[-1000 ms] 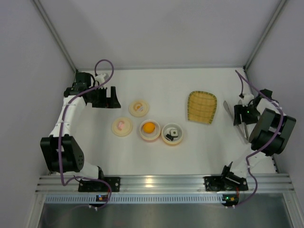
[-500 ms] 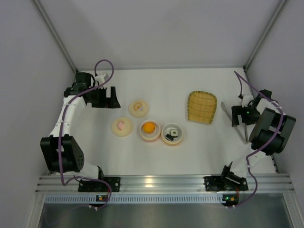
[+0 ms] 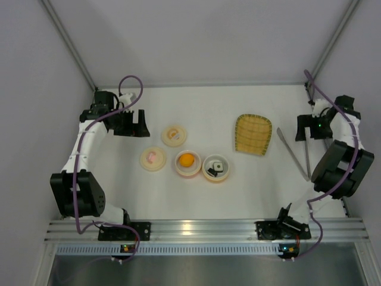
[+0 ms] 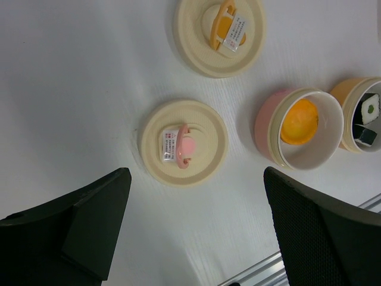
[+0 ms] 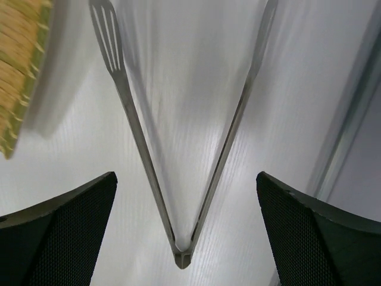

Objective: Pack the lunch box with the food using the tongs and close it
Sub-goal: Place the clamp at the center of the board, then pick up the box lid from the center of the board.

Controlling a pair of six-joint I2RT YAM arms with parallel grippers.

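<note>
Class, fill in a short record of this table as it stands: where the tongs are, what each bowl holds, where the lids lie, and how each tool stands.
tongs: flat on the table, right of the yellow tray, not held
right tool: open, empty, fingers either side of the tongs' joined end
left tool: open, empty, far left
pink bowl: holds the orange ball, uncovered
orange bowl: holds sushi pieces, uncovered
pink-centred lid: on the table, left of the bowls
orange-centred lid: on the table, behind the pink bowl
</note>
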